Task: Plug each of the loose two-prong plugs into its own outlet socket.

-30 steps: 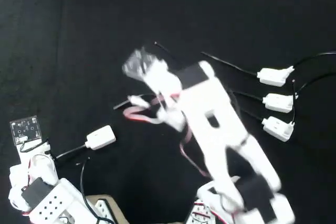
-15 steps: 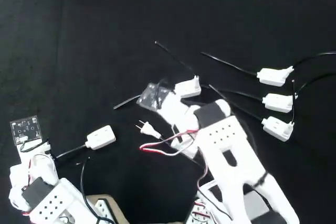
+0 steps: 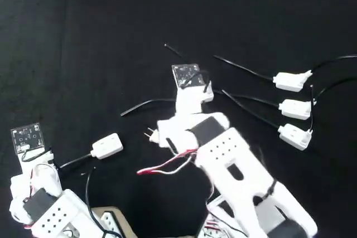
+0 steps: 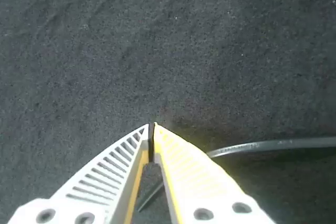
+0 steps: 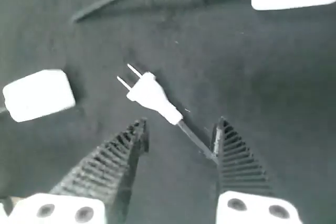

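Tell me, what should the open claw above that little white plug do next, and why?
Probably lower and close on the plug. The right gripper is open and empty, its jaws straddling the plug's cord, and the plug lies loose on the cloth, unplugged.

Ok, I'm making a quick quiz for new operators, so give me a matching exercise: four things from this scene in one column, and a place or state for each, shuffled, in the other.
1 left gripper
2 right gripper
3 loose plug
4 three sockets

A open, over the loose plug
B in a row at the right side of the mat
C shut, low over the mat
D flat on the mat, prongs free

Pairs: 1-C, 2-A, 3-D, 4-B.
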Controlling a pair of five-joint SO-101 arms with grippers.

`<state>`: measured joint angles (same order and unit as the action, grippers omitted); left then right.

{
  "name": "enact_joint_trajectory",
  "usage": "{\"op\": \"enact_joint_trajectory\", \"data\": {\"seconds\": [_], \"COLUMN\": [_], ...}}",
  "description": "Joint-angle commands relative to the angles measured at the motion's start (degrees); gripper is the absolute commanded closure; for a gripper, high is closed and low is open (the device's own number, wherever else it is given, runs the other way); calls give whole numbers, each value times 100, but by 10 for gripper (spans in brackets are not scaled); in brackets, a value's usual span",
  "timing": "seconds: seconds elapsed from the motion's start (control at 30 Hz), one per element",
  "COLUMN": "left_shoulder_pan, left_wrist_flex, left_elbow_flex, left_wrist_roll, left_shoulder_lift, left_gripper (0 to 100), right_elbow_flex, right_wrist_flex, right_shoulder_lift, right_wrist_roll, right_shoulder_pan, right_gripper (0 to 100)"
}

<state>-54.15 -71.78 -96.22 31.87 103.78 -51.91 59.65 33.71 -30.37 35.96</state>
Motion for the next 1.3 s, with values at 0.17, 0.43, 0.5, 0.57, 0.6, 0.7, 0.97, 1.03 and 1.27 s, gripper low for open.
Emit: {"op": "enact_joint_trajectory", "data": {"seconds": [0.17,0.43,0.5,0.57,0.6,0.7,0.97,1.03,1.27], "left_shoulder_pan": [22,22,22,22,22,22,22,22,22], "left_wrist_flex": [-35,-26,-26,-26,-26,-26,-35,-35,-44], "left_elbow_flex": [-13,-13,-13,-13,-13,-13,-13,-13,-13], "left_wrist_roll": [-18,-18,-18,-18,-18,-18,-18,-18,-18], "left_shoulder_lift": [53,53,53,53,53,53,53,53,53], "left_gripper": [959,959,959,959,959,959,959,959,959], "right_elbow_flex": [48,145,136,101,101,101,673,778,1455], "right_wrist_flex": [-1547,-1908,-1908,-1908,-1908,-1873,-1855,-1855,-1090], "right_shoulder_lift": [-2255,-2387,-2290,-2264,-2273,-2457,-3257,-3363,-3380], "right_wrist_roll": [-1820,-1996,-1978,-1934,-1864,-1371,492,1538,4079], "right_shoulder_pan": [756,308,220,237,237,211,-193,-246,-193], "right_gripper": [692,596,596,596,596,597,973,939,985]}}
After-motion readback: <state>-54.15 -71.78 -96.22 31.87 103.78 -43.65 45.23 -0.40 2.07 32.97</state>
